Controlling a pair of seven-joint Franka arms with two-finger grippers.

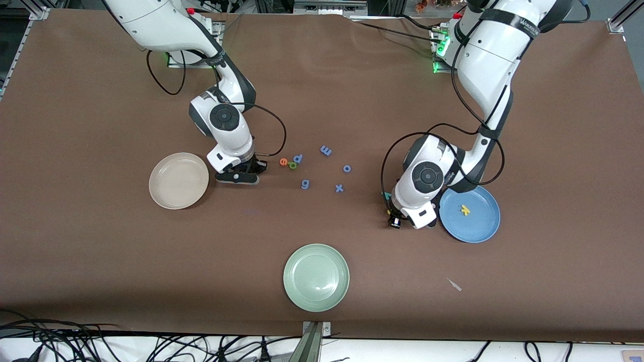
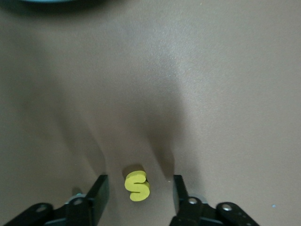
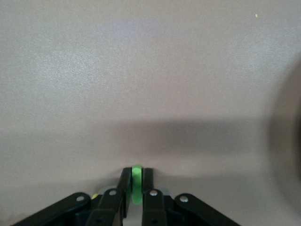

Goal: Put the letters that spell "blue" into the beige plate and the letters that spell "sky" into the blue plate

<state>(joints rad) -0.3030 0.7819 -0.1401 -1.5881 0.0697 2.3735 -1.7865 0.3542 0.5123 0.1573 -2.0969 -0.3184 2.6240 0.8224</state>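
**A:** My right pincer [image 1: 240, 177], low just beside the beige plate [image 1: 166, 193], is clamped on a thin green letter [image 3: 136, 186], the l I reckon. Next?

**B:** I'd lift straight and release low over the plate's middle. My left pincer [image 2: 139, 184] straddles the s [image 2: 136, 186] on the table near the blue plate [image 1: 480, 221]. It's half-wide, touching nothing. I'd centre, then squeeze gently.

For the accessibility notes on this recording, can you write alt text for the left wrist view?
A small yellow foam "s" lies on the brown table between the left gripper's two black jaws, which stand apart on either side of it without touching it. A sliver of the blue plate shows at the picture's edge.
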